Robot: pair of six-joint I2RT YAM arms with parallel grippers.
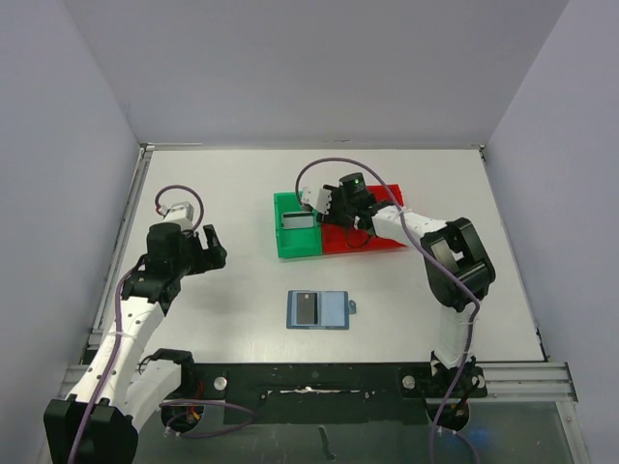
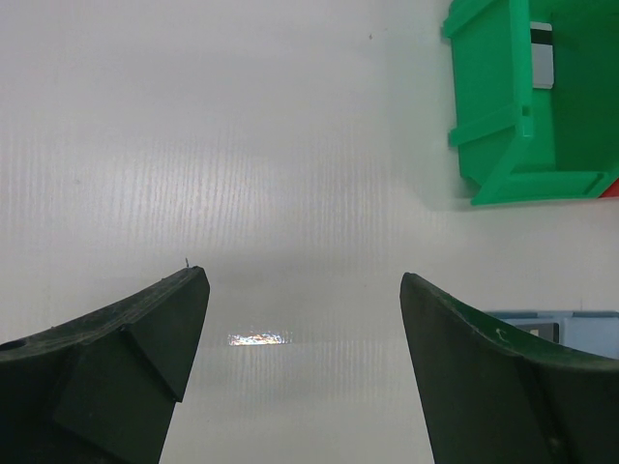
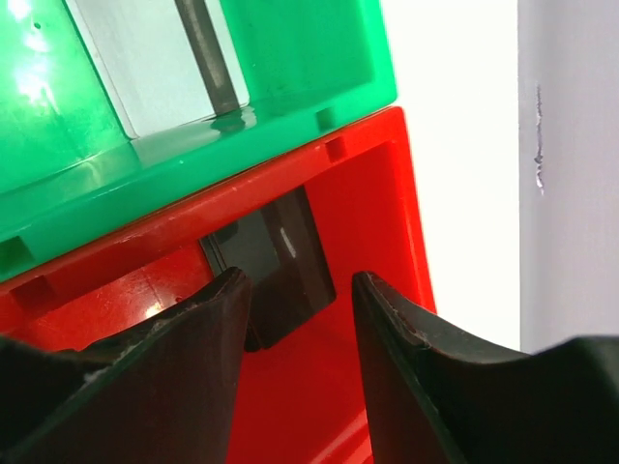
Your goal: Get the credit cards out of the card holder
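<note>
The card holder [image 1: 334,310], a light-blue bifold wallet, lies open on the table in front of the bins, with a dark grey credit card [image 1: 307,307] on its left panel. Its edge shows in the left wrist view [image 2: 542,322]. A pale card with a dark stripe [image 1: 298,221] lies in the green bin [image 1: 290,244]; it also shows in the right wrist view [image 3: 155,58]. A dark card [image 3: 276,256] lies in the red bin [image 3: 377,203]. My right gripper [image 3: 300,282] is open just above that dark card. My left gripper [image 2: 305,278] is open and empty over bare table.
The green bin [image 2: 493,106] and the red bin [image 1: 382,242] stand side by side behind the wallet. Grey walls close in the table at the back and sides. A metal rail runs along the near edge.
</note>
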